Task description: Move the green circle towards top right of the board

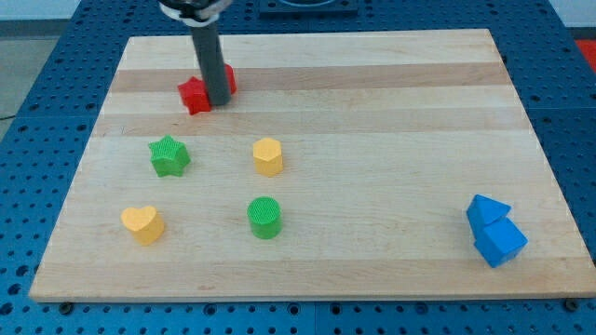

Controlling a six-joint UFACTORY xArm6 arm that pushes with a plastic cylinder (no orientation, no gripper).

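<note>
My tip (220, 100) at the view's top left, no hand fitted, rod partly hiding a red block (197, 93) of unclear shape, green circle (264, 218) on tabletop (391, 112) at lower centre, well apart.

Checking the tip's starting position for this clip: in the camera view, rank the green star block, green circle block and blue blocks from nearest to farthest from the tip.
My tip is at the view's top left, against the red block.
1. Green star block, just below it.
2. Green circle block, lower centre.
3. Blue blocks, far lower right.
</note>
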